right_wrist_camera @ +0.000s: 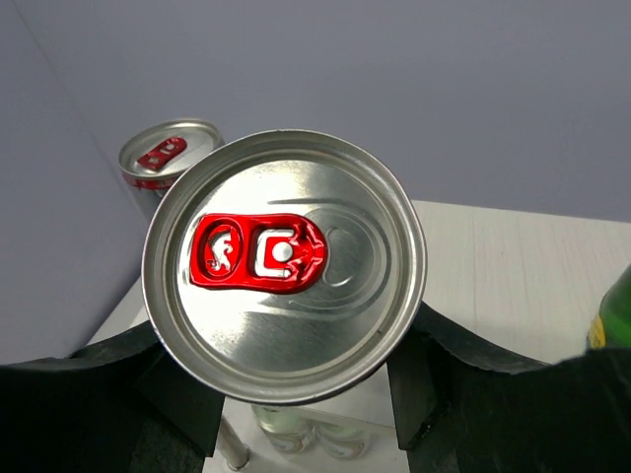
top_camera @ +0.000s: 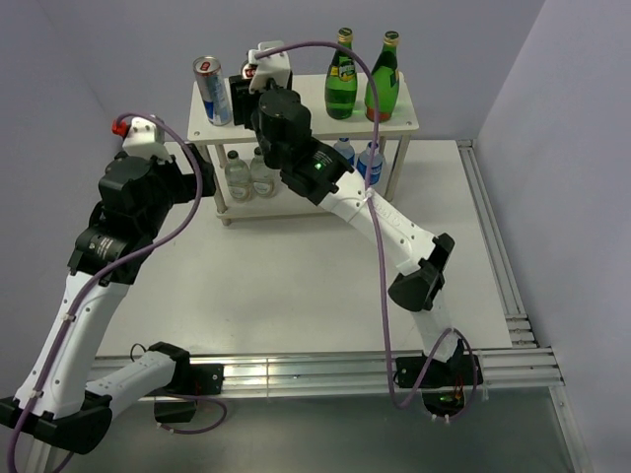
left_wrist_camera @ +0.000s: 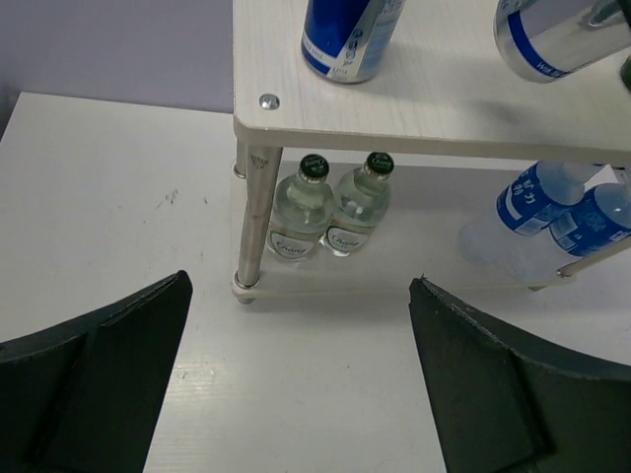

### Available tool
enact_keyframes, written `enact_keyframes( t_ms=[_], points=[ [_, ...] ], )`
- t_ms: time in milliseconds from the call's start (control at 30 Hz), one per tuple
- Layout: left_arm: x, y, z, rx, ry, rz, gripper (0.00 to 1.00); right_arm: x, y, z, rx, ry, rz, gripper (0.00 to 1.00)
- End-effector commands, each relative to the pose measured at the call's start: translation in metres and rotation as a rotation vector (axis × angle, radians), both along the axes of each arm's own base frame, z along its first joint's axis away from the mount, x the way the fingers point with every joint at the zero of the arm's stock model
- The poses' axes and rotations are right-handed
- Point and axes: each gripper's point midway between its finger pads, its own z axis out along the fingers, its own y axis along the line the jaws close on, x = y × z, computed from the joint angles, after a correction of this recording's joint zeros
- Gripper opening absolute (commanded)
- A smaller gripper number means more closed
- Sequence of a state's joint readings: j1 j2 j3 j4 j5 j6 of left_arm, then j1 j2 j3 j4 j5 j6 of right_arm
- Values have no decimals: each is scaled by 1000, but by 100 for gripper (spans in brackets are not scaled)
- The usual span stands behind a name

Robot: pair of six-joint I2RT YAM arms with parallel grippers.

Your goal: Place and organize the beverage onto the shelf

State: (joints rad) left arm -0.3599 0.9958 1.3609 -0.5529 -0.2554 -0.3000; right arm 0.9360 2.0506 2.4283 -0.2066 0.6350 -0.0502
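Cans (right_wrist_camera: 286,266), two; green bottles (top_camera: 341,79), two

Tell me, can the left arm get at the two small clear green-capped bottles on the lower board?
Probably yes: its open end effector faces the bottles across bare white table; only a thin shelf leg stands close by.

You are looking at a white table (top_camera: 296,286) set into a corner of plain lilac-grey walls (top_camera: 444,39), which close it in at the far edge and on both sides. A silver aluminium rail (top_camera: 315,372) runs along its near edge, and a second rail (top_camera: 498,256) follows its right edge. In the left wrist view, small dark scuff marks (left_wrist_camera: 170,197) speckle the tabletop.
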Motion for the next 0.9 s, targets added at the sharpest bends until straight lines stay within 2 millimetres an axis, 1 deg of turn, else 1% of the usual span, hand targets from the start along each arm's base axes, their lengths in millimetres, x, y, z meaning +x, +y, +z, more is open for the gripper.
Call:
enact_keyframes(
  t_ms=[0, 33, 67, 100, 133, 167, 233, 400, 500, 567, 633, 667, 700, 733, 767, 800, 833, 867],
  points=[
    [4, 1, -6, 24, -8, 6, 99, -2, -14, 42, 141, -48, 47, 0],
    [5, 0, -11, 26, -1, 2, 99, 2, -11, 37, 141, -39, 60, 0],
    [5, 0, -10, 22, -8, 2, 99, 6, -10, 30, 135, -26, 57, 0],
    [6, -1, -11, 21, -8, -2, 99, 8, -9, 28, 139, -19, 58, 0],
    [5, -2, -11, 20, -7, -7, 99, 10, -10, 29, 145, -19, 59, 0],
    [5, -2, -11, 18, -9, -7, 99, 15, -6, 20, 131, -2, 64, 0],
    [4, -3, -12, 19, -8, -11, 99, 19, -7, 16, 134, 9, 63, 0],
    [3, -1, -14, 18, -11, -8, 99, 27, -7, 2, 120, 39, 62, 0],
    [3, -2, -16, 12, -11, -12, 99, 30, -1, -11, 94, 64, 66, 0],
    [2, -1, -16, 7, -13, -13, 99, 31, 0, -16, 84, 74, 65, 2],
    [3, -1, -17, 4, -12, -14, 99, 32, 0, -21, 75, 82, 60, 13],
    [3, 0, -17, 4, -12, -11, 99, 32, 0, -21, 77, 83, 59, 20],
    [3, 1, -18, 4, -10, -9, 99, 32, 0, -22, 75, 85, 59, 39],
    [4, 1, -19, 6, -8, -8, 99, 32, -1, -21, 80, 82, 54, 55],
    [4, 2, -18, 4, -9, -5, 99, 32, -1, -21, 80, 82, 56, 67],
    [5, 3, -19, 5, -6, -1, 99, 33, -1, -20, 82, 80, 53, 91],
    [5, 3, -19, 5, -6, -1, 99, 33, -1, -20, 83, 79, 55, 95],
    [4, 3, -19, 4, -7, -1, 99, 33, 0, -21, 79, 78, 54, 97]
  ],
)
